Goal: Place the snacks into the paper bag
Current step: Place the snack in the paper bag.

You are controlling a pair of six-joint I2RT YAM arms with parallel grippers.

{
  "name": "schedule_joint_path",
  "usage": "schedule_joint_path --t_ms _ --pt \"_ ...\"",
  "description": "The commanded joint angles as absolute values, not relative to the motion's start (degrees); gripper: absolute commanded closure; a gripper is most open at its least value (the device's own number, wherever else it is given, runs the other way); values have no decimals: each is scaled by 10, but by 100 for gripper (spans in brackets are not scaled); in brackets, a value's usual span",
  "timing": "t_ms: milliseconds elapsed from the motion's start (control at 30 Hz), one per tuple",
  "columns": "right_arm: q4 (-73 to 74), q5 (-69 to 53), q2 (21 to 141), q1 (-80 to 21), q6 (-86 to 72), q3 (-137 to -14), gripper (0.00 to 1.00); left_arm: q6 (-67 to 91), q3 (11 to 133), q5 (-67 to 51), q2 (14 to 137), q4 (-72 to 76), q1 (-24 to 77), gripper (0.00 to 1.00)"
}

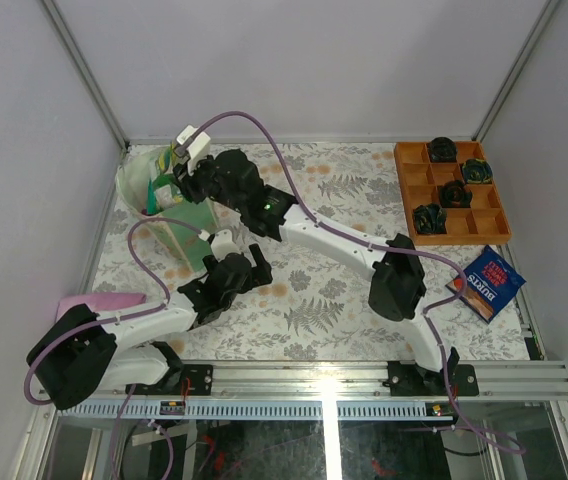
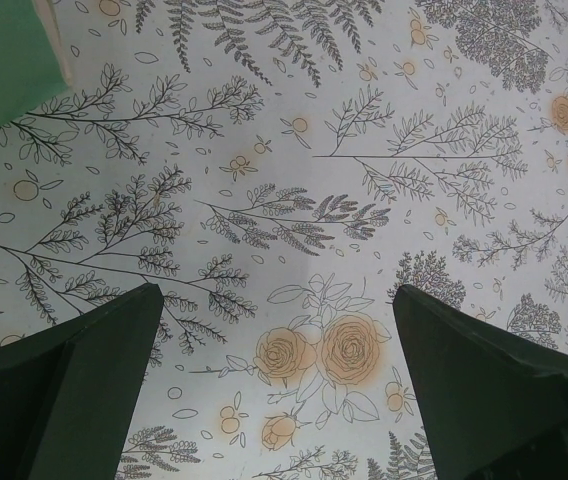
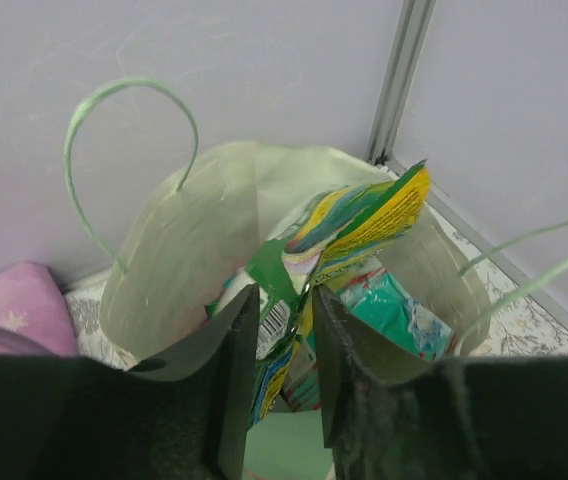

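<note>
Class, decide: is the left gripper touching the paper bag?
Apart. The left wrist view shows the paper bag's green side in the upper left corner, with bare flowered cloth lying between it and the left gripper.

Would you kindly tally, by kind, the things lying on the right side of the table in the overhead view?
Orange tray: 1
Dark round objects: 4
Blue crisp bag: 1
Total: 6

Top: high, behind arm bases, facing down. Left wrist: close over white floral-print tablecloth point(image 2: 294, 150). Right wrist: close above cream mint-sided paper bag point(image 3: 179, 250), shared with top.
</note>
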State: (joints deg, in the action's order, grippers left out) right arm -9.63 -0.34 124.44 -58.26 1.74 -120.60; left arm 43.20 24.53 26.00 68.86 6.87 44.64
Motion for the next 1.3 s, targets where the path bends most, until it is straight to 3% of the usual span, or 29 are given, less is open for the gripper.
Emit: schedule_joint_path --t_ms 0,333,600,1000,1133,1267 --pt "-144 -14 1182 -584 17 -1177 62 424 261 277 689 91 449 0" --pt "-135 -18 1182 -584 10 -1171 55 423 264 281 697 89 449 0" --pt "-156 17 1104 -584 6 -1090 50 422 268 279 704 91 450 0" --pt "-187 164 824 -584 -54 -780 37 423 267 273 693 86 446 0" --pt "-185 289 678 -583 -106 -596 28 424 262 264 685 87 444 0" --pt "-135 393 578 -580 -154 -499 23 427 261 256 683 90 444 0"
